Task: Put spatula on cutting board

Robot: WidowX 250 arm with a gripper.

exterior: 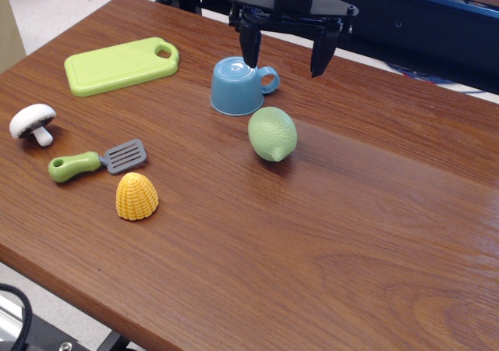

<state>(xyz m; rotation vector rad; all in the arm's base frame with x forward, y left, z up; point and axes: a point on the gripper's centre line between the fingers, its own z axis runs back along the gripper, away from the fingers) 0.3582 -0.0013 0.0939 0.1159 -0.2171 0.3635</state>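
The spatula (pixel 97 161) lay well left of and nearer than the released, empty gripper (pixel 286 61), handle pointing left, blade right; the arm above was cropped.

No legible text, labels or numbers

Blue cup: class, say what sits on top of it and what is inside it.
The blue cup stands upside down, so its flat base faces up, and nothing rests on it. The open gripper hangs just behind it. The table covers its mouth, so the inside cannot be seen.
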